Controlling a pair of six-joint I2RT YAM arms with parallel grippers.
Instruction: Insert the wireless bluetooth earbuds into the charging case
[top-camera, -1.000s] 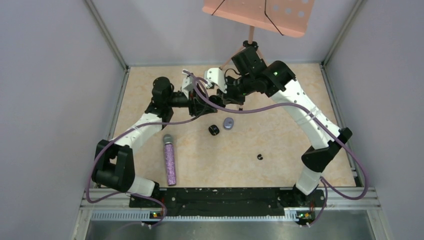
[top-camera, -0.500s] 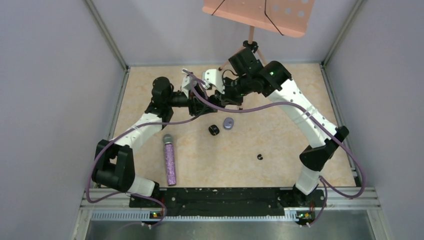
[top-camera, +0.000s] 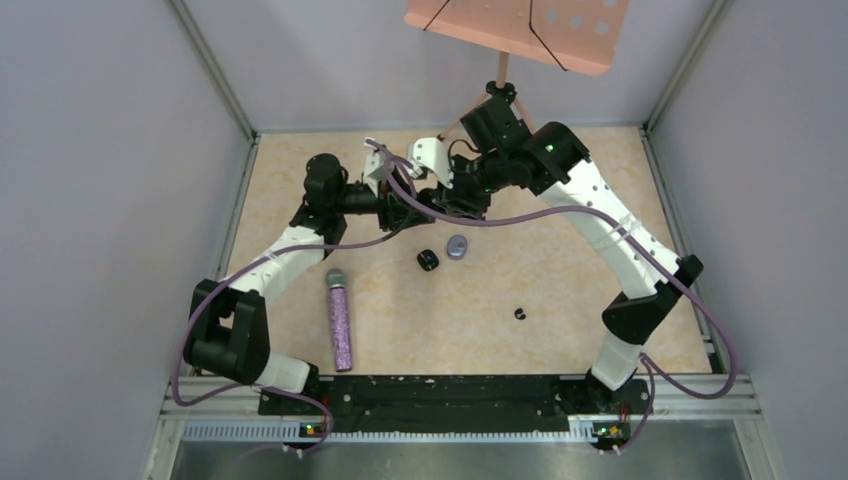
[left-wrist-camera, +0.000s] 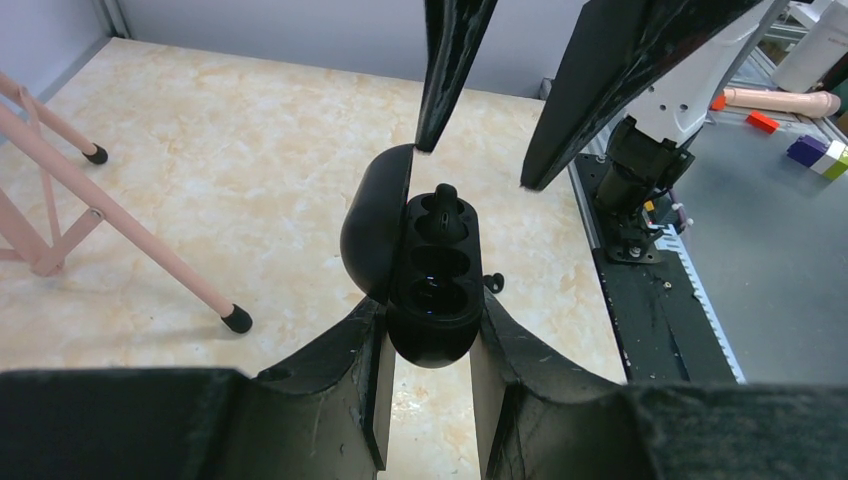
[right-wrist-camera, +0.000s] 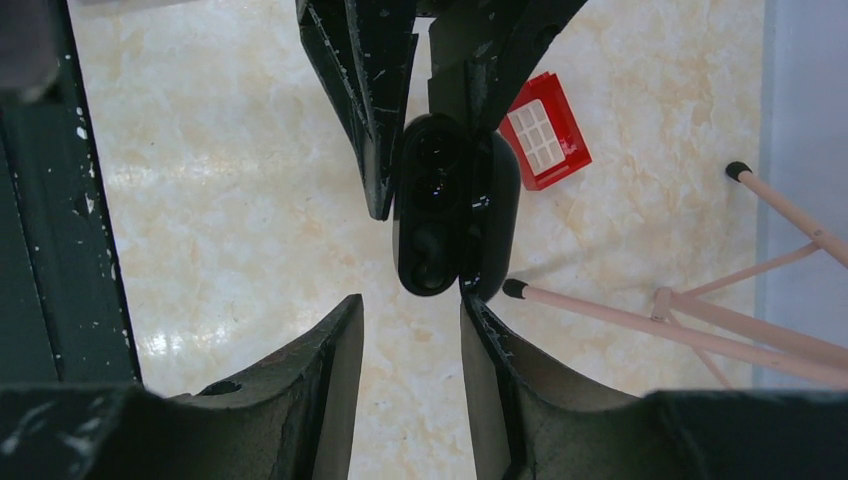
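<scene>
We see left gripper (left-wrist-camera: 430, 335) clamped on open charging case (left-wrist-camera: 436, 285), earbud (left-wrist-camera: 444, 205) sitting proud; right gripper (right-wrist-camera: 410, 305) spread, empty. Press it straight down.

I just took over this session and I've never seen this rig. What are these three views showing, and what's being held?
The overhead view shows the robot's left arm and right arm, bolted at the table's near edge. The other views come from wrist cameras. The left gripper clamps an open black oval charging case; a black earbud seems seated in one slot. The right gripper faces it, open and empty. Loose: a glittery purple microphone, a greyish oval object, a small black piece and another.
</scene>
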